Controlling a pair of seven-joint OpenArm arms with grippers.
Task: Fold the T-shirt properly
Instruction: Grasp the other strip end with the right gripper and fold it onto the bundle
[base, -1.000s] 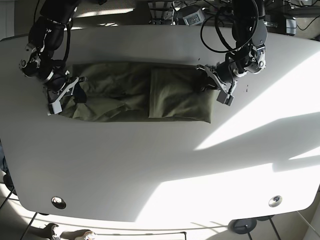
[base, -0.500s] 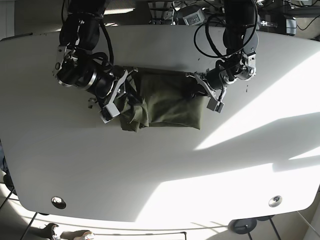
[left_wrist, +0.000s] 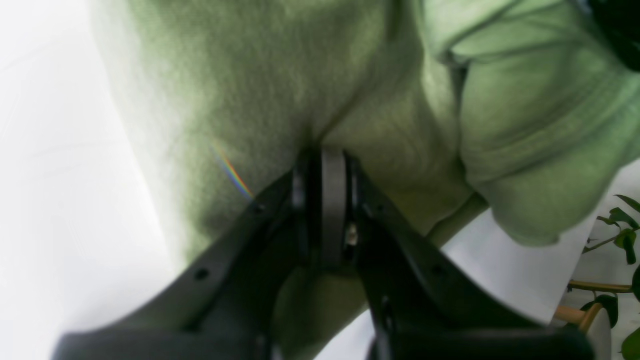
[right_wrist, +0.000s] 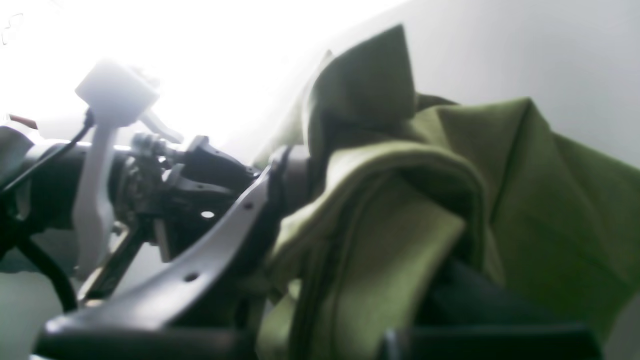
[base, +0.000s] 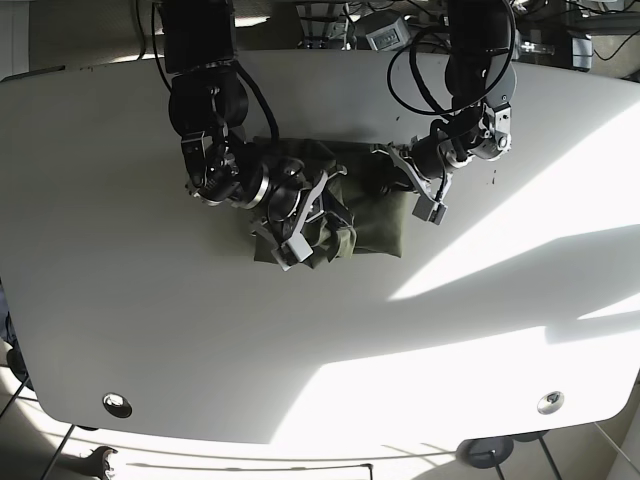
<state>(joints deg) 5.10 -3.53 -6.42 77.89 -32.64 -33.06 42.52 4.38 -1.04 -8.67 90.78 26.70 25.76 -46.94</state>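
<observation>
T-shirt bunched between both tools
T-shirt (base: 350, 215) on the desk (base: 320, 330); left tool (left_wrist: 325, 165) and right tool (base: 300, 215) each clamp its cloth.

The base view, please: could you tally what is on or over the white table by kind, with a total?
Green T-shirt: 1
Grippers, left gripper and right gripper: 2
Round fittings near the table front edge, and: 2
Total: 5
</observation>
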